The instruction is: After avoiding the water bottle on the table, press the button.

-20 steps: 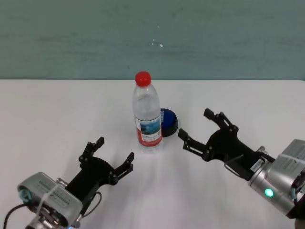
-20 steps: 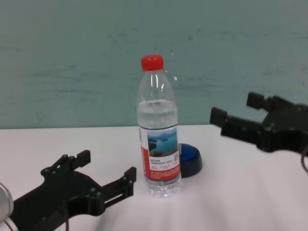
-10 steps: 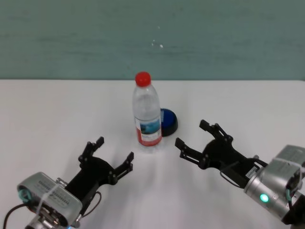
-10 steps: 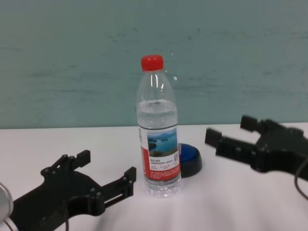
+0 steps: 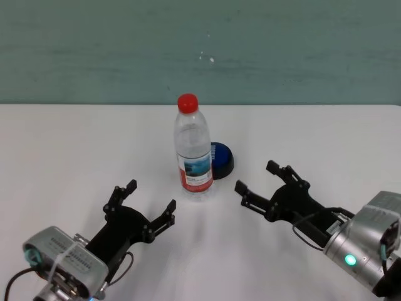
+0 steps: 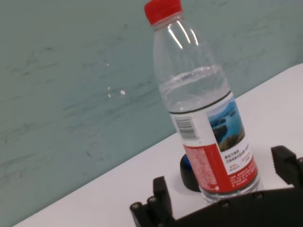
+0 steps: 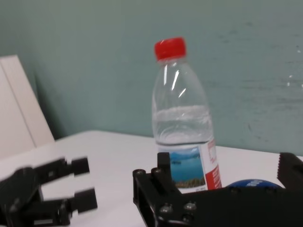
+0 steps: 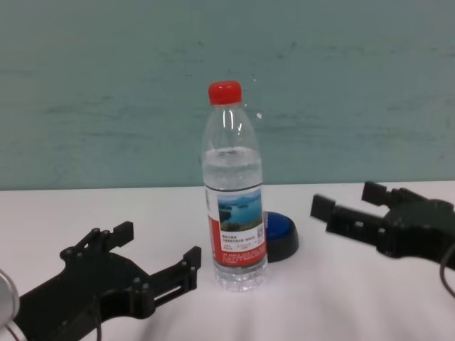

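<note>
a: button (image 5: 221,157), where is it?

b: low and blue-domed on a black base, it sits on the table (image 5: 62,163) near the middle, toward the far edge. the water bottle (image 5: 193,150) stands upright just beside it, on my left side of it and slightly nearer to me, so from the chest view the bottle hides part of the dome. i cannot tell whether the two touch.

a: and your grippers?

b: my right gripper (image 5: 263,181) hovers low over the table, nearer the front edge than the button and off to its right, apart from both button and bottle. its fingers are spread wide and hold nothing. my left gripper (image 5: 147,204) rests toward the front edge, left of the bottle, also spread wide and empty; it looks parked.

a: which step is this?

b: i judge it the approach: the button is not yet pressed, and the right arm is on the button's open side, away from the bottle.

a: what does the next move call for?

b: probably bringing the right gripper forward over the dome from its right, keeping the inner finger clear of the bottle, then pushing straight down. a sideways sweep could tip the bottle.
</note>
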Available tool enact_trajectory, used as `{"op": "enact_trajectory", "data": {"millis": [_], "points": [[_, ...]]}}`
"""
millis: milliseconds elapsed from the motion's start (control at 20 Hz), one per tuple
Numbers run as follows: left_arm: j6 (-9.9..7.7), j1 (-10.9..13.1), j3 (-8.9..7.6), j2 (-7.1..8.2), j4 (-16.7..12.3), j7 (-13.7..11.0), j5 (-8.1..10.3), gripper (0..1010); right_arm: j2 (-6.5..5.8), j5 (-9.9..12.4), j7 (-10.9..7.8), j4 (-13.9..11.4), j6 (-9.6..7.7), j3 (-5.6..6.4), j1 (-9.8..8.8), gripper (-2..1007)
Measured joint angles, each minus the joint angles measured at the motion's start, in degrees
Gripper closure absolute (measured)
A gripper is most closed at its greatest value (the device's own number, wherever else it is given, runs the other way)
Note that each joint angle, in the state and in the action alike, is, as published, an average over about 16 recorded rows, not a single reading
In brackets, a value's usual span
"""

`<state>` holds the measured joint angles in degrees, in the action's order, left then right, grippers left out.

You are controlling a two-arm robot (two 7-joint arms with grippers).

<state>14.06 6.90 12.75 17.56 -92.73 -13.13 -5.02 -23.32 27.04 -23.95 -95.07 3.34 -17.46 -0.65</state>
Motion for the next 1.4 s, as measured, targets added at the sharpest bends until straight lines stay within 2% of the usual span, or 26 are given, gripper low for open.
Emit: {"op": "enact_trajectory", "data": {"millis": [400, 700, 1100, 1400], "points": [[0.0, 0.0, 0.0, 0.0, 0.0, 0.0, 0.0, 10, -0.25, 2.1, 0.2, -0.3, -0.58, 0.2, -0.24, 2], [0.0, 0.0, 0.0, 0.0, 0.0, 0.0, 0.0, 10, -0.65, 1.7, 0.85, -0.4, -1.01, -0.23, -0.27, 2], [0.0, 0.0, 0.0, 0.0, 0.0, 0.0, 0.0, 10, -1.03, -2.2, 2.55, -0.6, -2.25, -1.57, 0.1, 2], [0.0, 0.0, 0.0, 0.0, 0.0, 0.0, 0.0, 10, -0.85, -5.4, 3.22, -0.6, -2.3, -2.16, 0.23, 2]]}}
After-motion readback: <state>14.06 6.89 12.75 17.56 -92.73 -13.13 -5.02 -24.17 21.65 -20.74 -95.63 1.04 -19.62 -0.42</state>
